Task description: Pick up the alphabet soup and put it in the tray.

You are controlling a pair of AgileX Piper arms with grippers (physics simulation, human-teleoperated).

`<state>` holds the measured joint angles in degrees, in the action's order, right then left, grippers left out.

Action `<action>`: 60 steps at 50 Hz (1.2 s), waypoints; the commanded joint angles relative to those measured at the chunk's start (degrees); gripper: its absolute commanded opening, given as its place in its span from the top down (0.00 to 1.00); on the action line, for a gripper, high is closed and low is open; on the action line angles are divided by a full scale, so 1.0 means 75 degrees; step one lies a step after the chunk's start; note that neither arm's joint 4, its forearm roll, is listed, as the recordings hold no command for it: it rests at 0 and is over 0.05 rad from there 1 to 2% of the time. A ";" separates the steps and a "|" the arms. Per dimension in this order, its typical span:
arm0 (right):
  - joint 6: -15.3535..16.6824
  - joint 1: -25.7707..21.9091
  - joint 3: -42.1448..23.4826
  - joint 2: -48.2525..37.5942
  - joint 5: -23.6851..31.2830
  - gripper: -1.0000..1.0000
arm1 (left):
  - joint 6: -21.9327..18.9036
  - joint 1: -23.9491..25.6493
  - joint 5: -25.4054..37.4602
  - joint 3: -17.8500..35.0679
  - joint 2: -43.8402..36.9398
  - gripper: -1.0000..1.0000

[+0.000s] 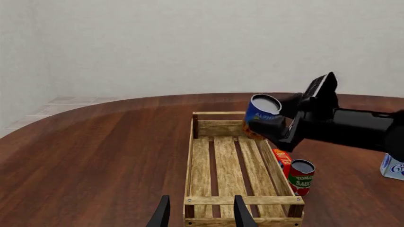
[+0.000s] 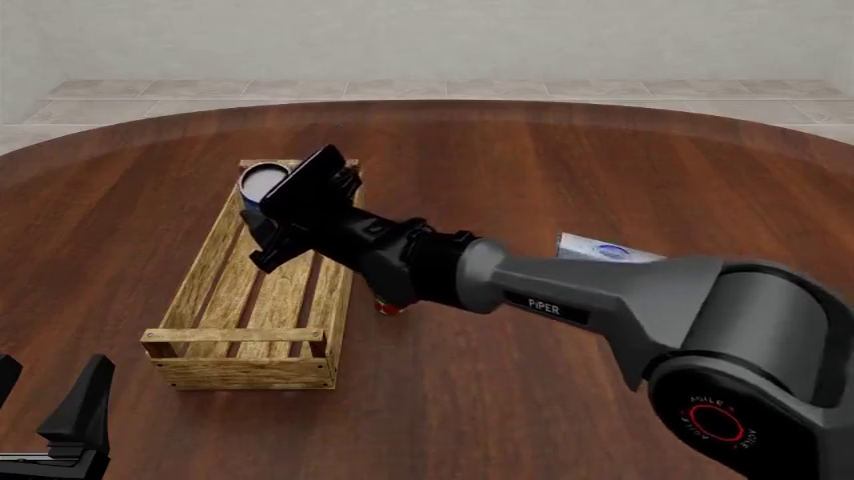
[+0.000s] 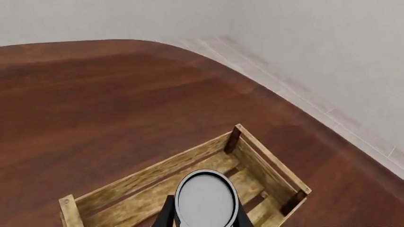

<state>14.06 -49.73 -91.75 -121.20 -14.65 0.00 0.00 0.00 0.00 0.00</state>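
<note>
The right gripper (image 2: 263,215), black and two-fingered, at the end of a long grey arm (image 2: 587,300) reaching from the near right edge of the table, has its fingers clamped on the alphabet soup (image 1: 259,115), a cylindrical can with a blue and orange-yellow label and a pale grey-white top. The can is held clear of the slats, tilted slightly, above the far end of the tray (image 2: 247,370), a long rectangular light-wood slatted crate with raised end rails. In the right wrist view the can's round pale top (image 3: 206,198) sits between the two dark fingers (image 3: 166,215), with the crate's far corner below it.

The crate lies on the left half of the round dark-brown wooden table (image 2: 561,170), its long axis running from the near edge toward the far edge.

Just beside the crate's right rail stands a smaller can with a red-and-green label (image 1: 301,177), upright on the table; a red-and-yellow box (image 1: 281,157) lies between it and the rail. A blue-white box (image 2: 607,250) rests further right, partly hidden behind the arm.

The left gripper (image 1: 200,213) hangs above the near left edge of the table, fingers apart and holding nothing, pointed toward the crate's near end rail.
</note>
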 commanded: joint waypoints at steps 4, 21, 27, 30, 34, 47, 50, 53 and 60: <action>-0.0096 0.0095 -0.0553 -0.0653 0.0003 1.00 | 0.0000 0.0000 0.0000 0.0000 0.0000 0.00; -0.0142 0.0042 -0.0710 -0.1139 -0.0044 1.00 | 0.0000 0.0000 0.0000 0.0000 0.0000 0.00; -0.0159 -0.0011 -0.0747 -0.1321 -0.0075 1.00 | 0.0000 0.0000 0.0000 0.0000 0.0000 0.00; -0.0184 -0.0035 -0.0781 -0.1382 -0.0071 1.00 | 0.0000 0.0000 0.0000 0.0000 0.0000 0.00; -0.0207 -0.0066 -0.0847 -0.1501 -0.0071 1.00 | 0.0000 0.0000 0.0000 0.0000 0.0000 0.00; -0.0228 -0.0007 -0.1055 -0.1828 -0.0018 1.00 | 0.0000 0.0000 0.0000 0.0000 0.0000 0.00; -0.0227 0.0032 -0.1179 -0.1927 0.0044 1.00 | 0.0000 0.0000 0.0000 0.0000 0.0000 0.00; -0.0208 0.0050 -0.1273 -0.2040 0.0076 1.00 | 0.0000 0.0000 0.0000 0.0000 0.0000 0.00; -0.0222 0.0055 -0.1416 -0.2220 0.0120 1.00 | 0.0000 0.0000 0.0000 0.0000 0.0000 0.00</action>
<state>13.38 -49.47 -100.41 -136.42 -14.05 0.00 0.00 0.00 0.00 0.00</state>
